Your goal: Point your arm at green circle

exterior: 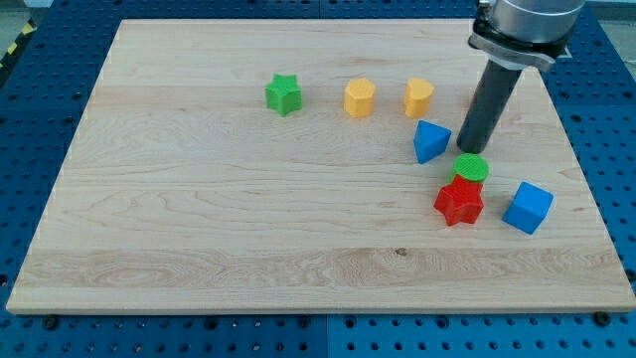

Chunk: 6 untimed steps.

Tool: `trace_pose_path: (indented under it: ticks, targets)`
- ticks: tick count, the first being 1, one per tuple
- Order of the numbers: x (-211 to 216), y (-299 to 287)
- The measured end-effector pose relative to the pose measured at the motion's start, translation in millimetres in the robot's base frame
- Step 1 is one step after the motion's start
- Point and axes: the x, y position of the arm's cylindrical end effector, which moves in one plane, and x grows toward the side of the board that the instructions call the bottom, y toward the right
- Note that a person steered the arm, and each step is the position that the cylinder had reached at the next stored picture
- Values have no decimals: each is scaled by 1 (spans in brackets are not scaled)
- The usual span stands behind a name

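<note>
While the arm leans in from the view's top right, the scene reads, largest first:

Tabletop: pale wooden board on a blue pegboard, filling most of the view.
Rod: dark, upright, ending in my tip; there is no pincer on this arm, so nothing to open, close or hold.
Blue cube: right of the cluster, near the view's right edge.
Blue triangle: just left of my tip.
Red star: touching the green circle's lower edge.
Green circle: the target, right of centre, directly below my tip, which seems to touch its upper edge.
Yellow blocks: hexagon and heart, side by side near the top.
Green star: alone, left of the yellow pair.
Red sliver: partly hidden behind the rod; shape unclear.
Progress: pointing looks essentially done; at most a slight settling remains.
</note>
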Motion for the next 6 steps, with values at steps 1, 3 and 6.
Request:
trace_pose_path:
  ticks: [1,3,6]
  targets:
    - [0,-22]
    - [0,-41]
    - [33,25]
